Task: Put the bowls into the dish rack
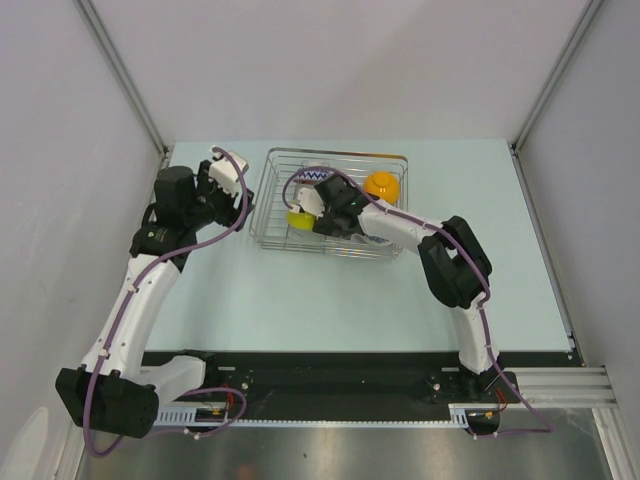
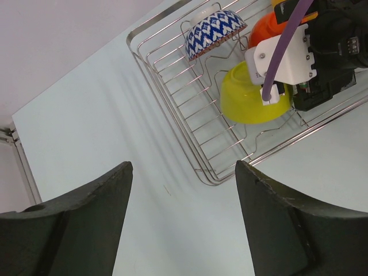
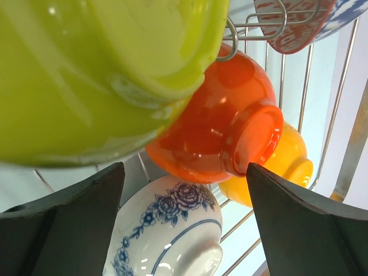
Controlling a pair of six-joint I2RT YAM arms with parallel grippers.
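The silver wire dish rack (image 1: 266,205) stands at the table's far middle. In the top view it holds the zigzag bowl (image 1: 314,176), an orange bowl (image 1: 382,185) and the lime-yellow bowl (image 1: 297,219). My right gripper (image 1: 320,218) is inside the rack, open and empty. In the right wrist view the gripper (image 3: 184,178) hangs over the white blue-flowered bowl (image 3: 167,230), with the lime-yellow bowl (image 3: 98,69), red bowl (image 3: 224,126), orange bowl (image 3: 290,164) and zigzag bowl (image 3: 299,23) around it. My left gripper (image 1: 222,188) is open and empty, left of the rack.
The left wrist view shows my left gripper (image 2: 183,172) above bare pale table, with the rack's corner (image 2: 210,175) just beyond it and the right arm's white camera mount (image 2: 282,57) over the lime-yellow bowl (image 2: 244,98). Grey walls enclose the table.
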